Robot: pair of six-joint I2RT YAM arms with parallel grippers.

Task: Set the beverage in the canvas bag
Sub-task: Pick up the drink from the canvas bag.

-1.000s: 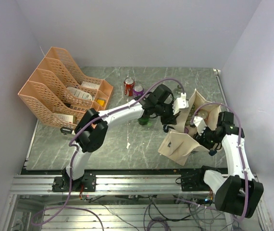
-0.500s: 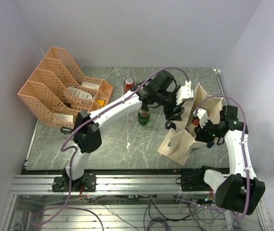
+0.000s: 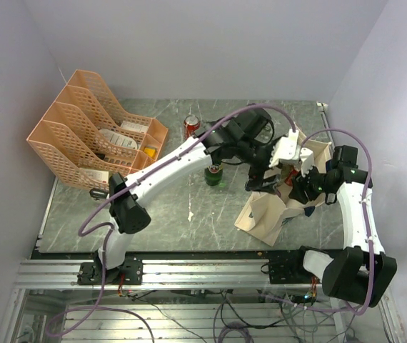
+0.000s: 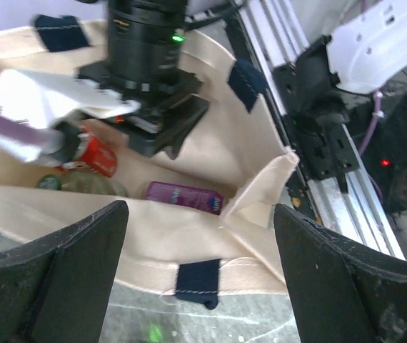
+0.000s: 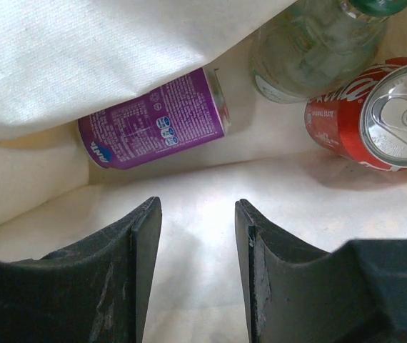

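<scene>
Swung across and sprung wide since a second ago: left gripper (image 4: 200,214), above the canvas bag (image 4: 153,229). To its left, unpacked on the worktop (image 3: 161,214): red can (image 3: 191,126), green bottle (image 3: 213,174). Beneath, already inside: purple can (image 4: 184,196). Right: right gripper (image 5: 196,214), parted, pinching nothing.

Even, diffuse overhead light in the top view; faint soft shadows on the marble table (image 3: 75,214). Motion blur in the left wrist view, heaviest upper left. Bright and sharp inside the canvas bag (image 5: 82,57); glare on the red cola can (image 5: 368,118) lid; dark, defocused along the bottom edge.
</scene>
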